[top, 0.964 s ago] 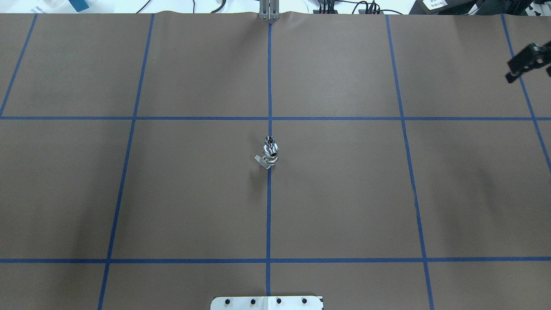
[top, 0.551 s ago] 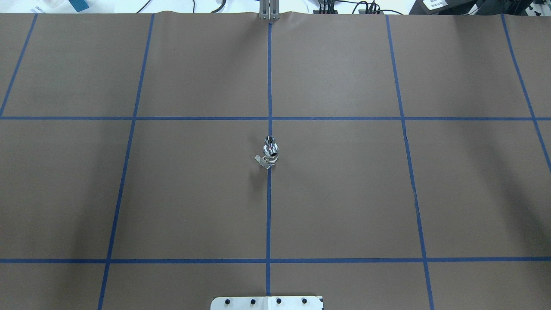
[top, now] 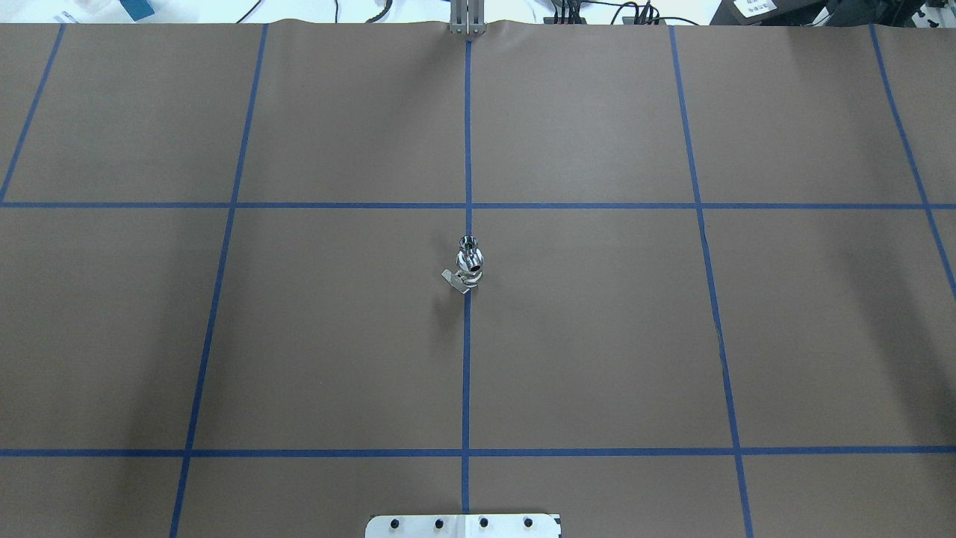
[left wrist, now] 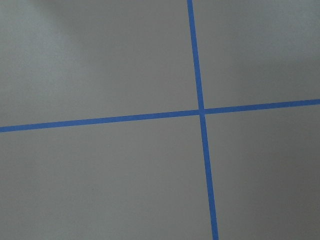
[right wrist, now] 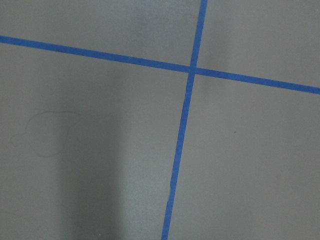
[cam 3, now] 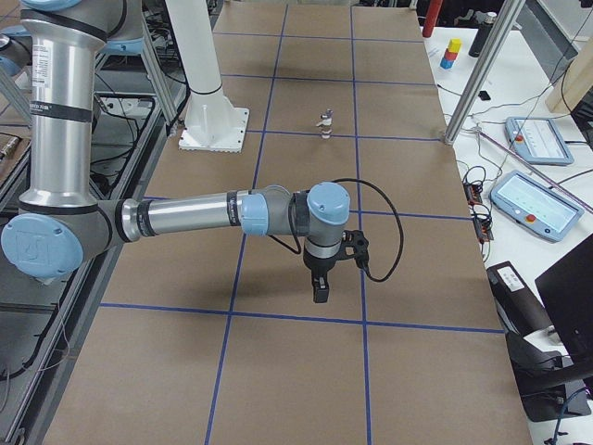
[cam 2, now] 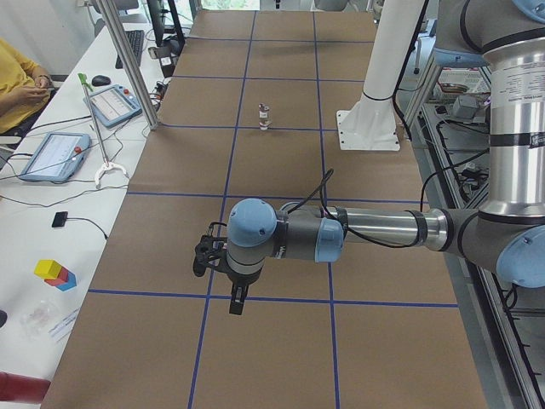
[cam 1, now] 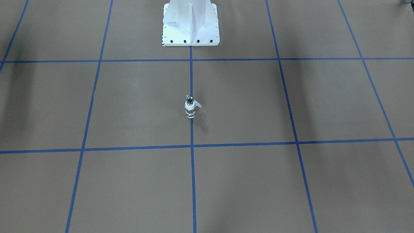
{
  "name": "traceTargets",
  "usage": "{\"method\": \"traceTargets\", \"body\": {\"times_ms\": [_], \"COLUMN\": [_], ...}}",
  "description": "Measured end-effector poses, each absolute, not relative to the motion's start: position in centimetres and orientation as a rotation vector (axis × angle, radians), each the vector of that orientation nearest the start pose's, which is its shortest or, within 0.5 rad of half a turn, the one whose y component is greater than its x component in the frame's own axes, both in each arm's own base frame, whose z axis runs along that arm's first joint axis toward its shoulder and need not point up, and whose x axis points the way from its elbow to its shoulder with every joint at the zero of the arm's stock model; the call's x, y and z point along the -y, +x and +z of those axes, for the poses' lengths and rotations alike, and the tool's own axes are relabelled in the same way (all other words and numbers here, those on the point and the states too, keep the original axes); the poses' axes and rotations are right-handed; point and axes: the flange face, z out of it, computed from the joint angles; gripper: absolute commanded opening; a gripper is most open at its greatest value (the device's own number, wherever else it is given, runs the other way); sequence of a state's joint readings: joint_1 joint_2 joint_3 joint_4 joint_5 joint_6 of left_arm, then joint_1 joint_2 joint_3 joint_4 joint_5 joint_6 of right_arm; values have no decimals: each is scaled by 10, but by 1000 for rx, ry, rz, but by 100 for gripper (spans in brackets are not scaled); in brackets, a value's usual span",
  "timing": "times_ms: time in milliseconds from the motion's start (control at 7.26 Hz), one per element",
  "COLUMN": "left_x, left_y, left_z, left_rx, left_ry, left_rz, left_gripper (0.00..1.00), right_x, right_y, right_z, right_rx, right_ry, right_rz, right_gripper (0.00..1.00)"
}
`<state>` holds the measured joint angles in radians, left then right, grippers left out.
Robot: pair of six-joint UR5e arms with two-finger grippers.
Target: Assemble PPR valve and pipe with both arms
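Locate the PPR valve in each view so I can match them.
Front-facing: PPR valve at centre, on the blue centre line.
Overhead: PPR valve at centre, same line.
Exterior left: PPR valve upper middle.
Exterior right: PPR valve upper middle.
Left wrist: not in it.
Right wrist: not in it.
Shared landmark: white robot base.

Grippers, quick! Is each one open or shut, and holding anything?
Left gripper: cannot tell; only a side view shows it.
Right gripper: cannot tell; only a side view shows it.

Overhead and front-facing cameras look down from opposite sides, sharing the PPR valve [cam 1: 190, 109].
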<state>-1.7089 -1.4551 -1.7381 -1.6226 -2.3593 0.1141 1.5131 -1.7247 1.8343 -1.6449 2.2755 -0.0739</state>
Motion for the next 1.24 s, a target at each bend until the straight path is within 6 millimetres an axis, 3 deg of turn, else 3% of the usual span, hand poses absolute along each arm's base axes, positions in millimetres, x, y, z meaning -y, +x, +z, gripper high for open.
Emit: {"method": "traceTargets", "body": {"times_ms": [413, 827, 1240], "left_x": [422, 407, 403], "left_y": [-122, -120, -120], "left_z": [629, 648, 652], "left_rx": [-768, -770, -772], "left_ry": [183, 143, 132], "left_rz": [11, -6, -12], "left_gripper": [100, 100, 100], "right_x": [412, 411, 411], "right_y": [48, 48, 48], "right_z": [624, 622, 623], "right_rx": [705, 708, 710], "right_ry": [62, 68, 67], "right_rz": [-132, -133, -133], "right_gripper": [100, 100, 100]}}
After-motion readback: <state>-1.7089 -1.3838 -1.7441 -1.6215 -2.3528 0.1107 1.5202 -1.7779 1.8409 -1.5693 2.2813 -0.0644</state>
